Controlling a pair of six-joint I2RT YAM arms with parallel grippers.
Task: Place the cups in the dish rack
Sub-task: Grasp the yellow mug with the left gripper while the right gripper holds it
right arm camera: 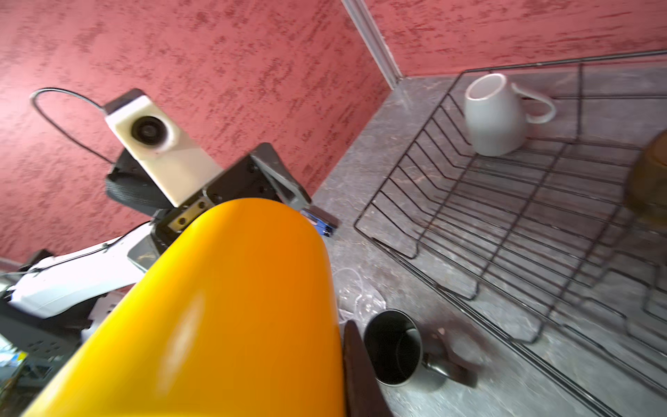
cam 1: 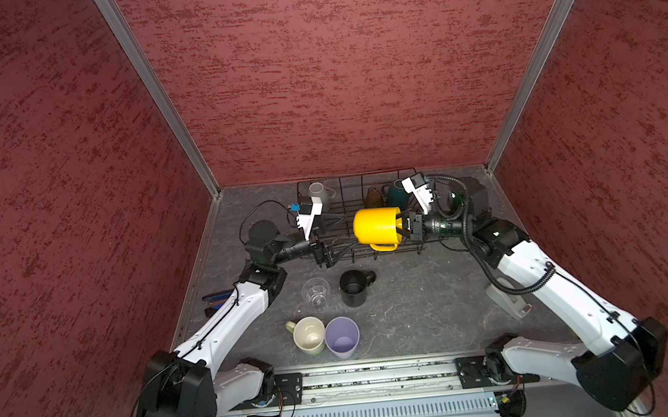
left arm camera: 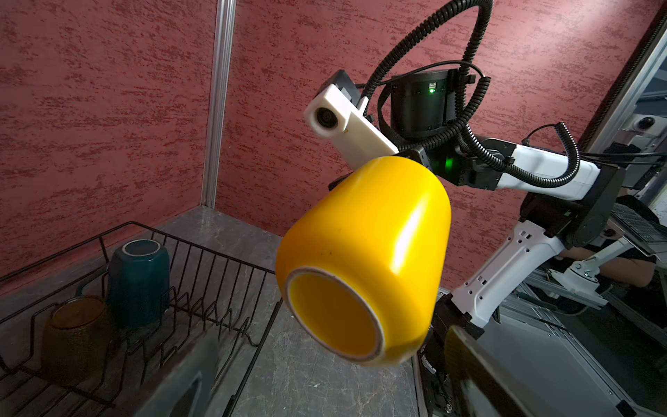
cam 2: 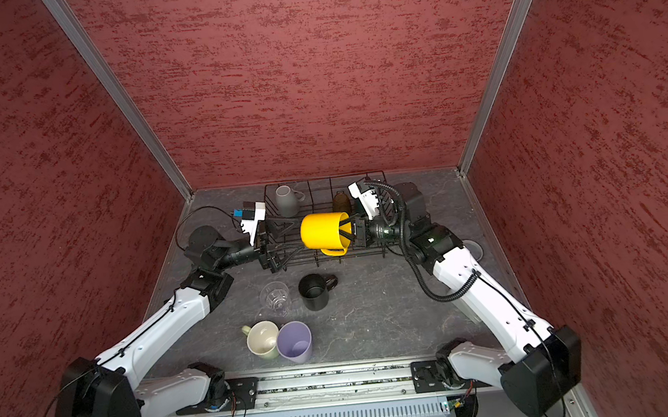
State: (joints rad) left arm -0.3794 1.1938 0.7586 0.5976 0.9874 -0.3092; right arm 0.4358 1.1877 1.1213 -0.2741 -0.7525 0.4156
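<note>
Right claw [cam 1: 400,225] pinches the yellow mug [cam 1: 375,225] by its rim, sideways over the rack [cam 1: 356,177]; left claw [cam 1: 346,246] gapes empty. I judge it heavy, slick, brittle; rim grip suits.

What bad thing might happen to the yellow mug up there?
1. The right gripper pinches only the rim of the yellow mug, held sideways above the dish rack; it may slip and drop.
2. Coming down, it might knock the brown mug or teal mug already in the rack.
3. The open left gripper is close, so the two might bump.
</note>
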